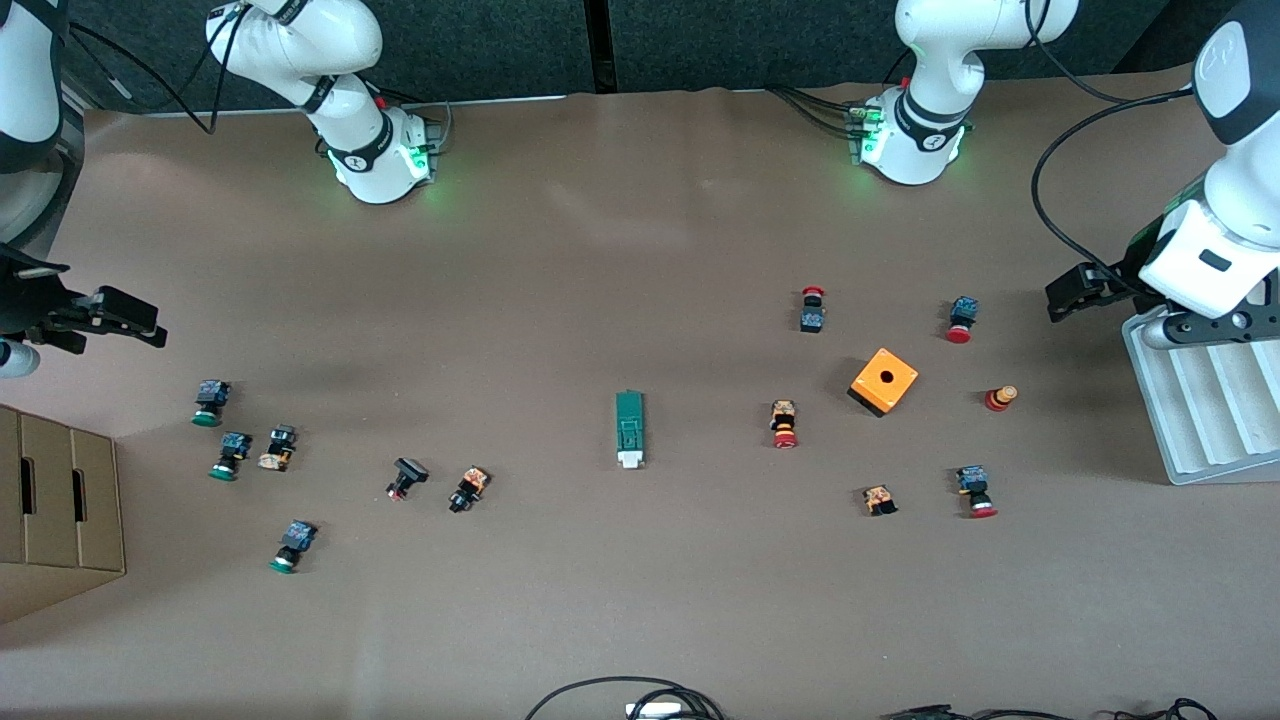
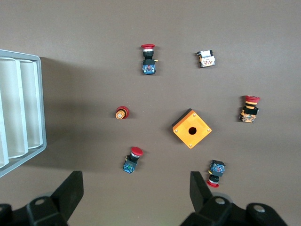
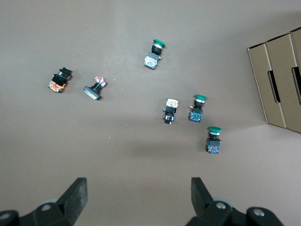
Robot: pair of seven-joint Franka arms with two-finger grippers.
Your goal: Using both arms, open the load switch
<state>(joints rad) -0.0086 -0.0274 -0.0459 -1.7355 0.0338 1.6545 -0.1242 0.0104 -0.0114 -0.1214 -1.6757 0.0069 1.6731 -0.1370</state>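
Two grippers hang with fingers spread wide and nothing held. At the right arm's end, the right gripper (image 1: 150,325) is above bare table near a cardboard box (image 1: 60,510). Mid-table lies the load switch (image 1: 629,428), untouched. The left gripper (image 1: 1062,298) waits beside a grey tray (image 1: 1200,420).

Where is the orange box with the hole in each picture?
Front view: the orange box sits toward the left arm's end of the table, among the red push buttons.
Left wrist view: the box shows near the middle, hole up.
Right wrist view: not in it.
Shared landmark: the small orange-and-red knob beside the box.
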